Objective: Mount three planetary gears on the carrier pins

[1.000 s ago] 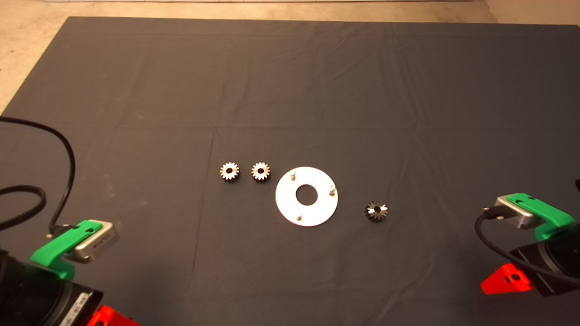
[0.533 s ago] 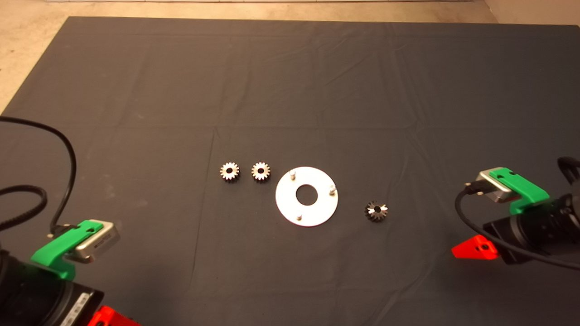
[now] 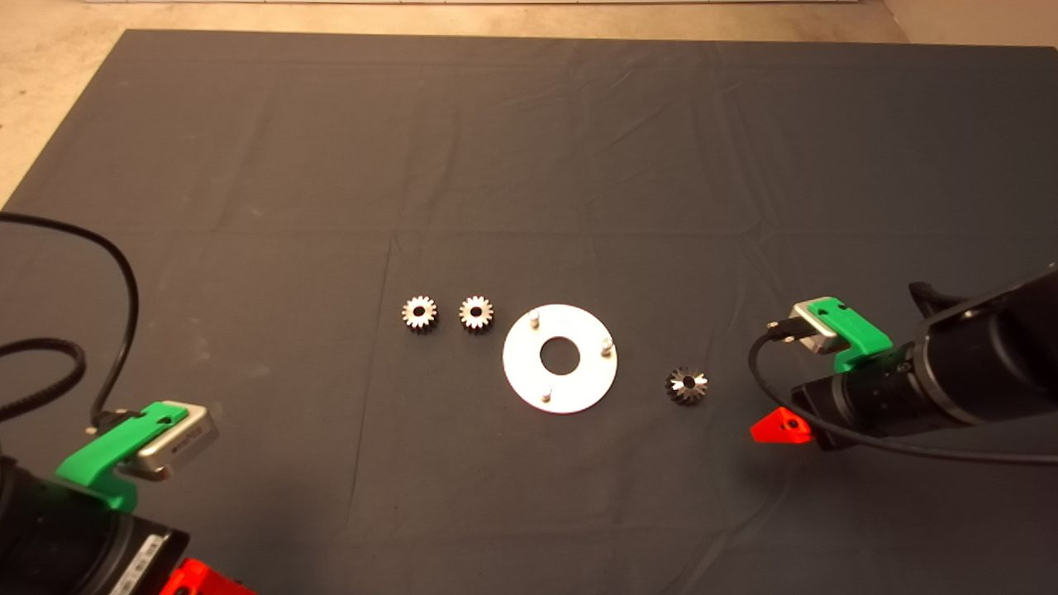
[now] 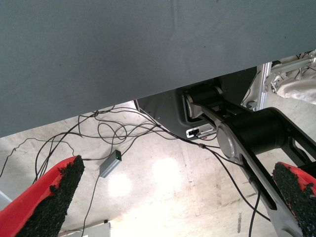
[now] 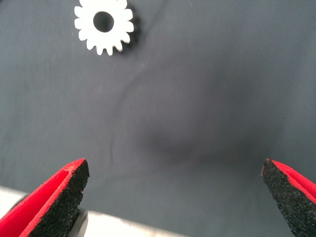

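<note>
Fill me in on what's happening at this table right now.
The right end effector is open above the mat, close to the lone planetary gear lying right of the round plate. All three carrier pins are bare, so no gear is installed yet. The other two gears lie side by side left of the plate. The left end effector is parked open at the mat's lower left edge, its camera showing floor and cables.

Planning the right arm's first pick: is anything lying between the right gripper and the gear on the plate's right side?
Nothing visible. Only bare mat separates the right gripper, fingers spread wide, from that gear. The plate lies on the gear's far side, and the left gripper is parked at the mat's lower left.
</note>
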Motion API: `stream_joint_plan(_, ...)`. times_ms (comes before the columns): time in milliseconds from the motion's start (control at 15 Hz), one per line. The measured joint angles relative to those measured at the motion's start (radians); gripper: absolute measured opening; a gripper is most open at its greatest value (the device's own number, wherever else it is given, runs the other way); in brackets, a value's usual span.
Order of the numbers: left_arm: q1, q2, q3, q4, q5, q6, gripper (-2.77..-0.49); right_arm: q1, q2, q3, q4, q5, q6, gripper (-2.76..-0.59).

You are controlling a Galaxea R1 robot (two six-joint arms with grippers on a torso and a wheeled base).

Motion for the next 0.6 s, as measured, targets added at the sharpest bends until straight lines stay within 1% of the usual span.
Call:
stream_joint_plan(67,0.000,0.000,0.000,0.000,0.000,0.000,-0.49,-0.021,0.013,0.000,-0.043,-0.001,0.000,-0.74)
stream_joint_plan(133,0.000,0.000,0.000,0.000,0.000,0.000,-0.49,-0.032,0.030,0.001,-0.066,-0.001,0.000,-0.74)
stream_joint_plan(333,0.000,0.000,0.000,-0.001,0.001,0.000,-0.49,-0.046,0.081,0.004,-0.131,0.000,0.001,-0.74)
stream_joint_plan(467,0.000,0.000,0.000,-0.002,0.000,0.000,-0.49,-0.053,0.122,0.004,-0.163,-0.001,0.001,-0.74)
stream_joint_plan(600,0.000,0.000,0.000,-0.002,0.000,0.000,-0.49,-0.054,0.168,0.002,-0.178,0.001,0.001,-0.74)
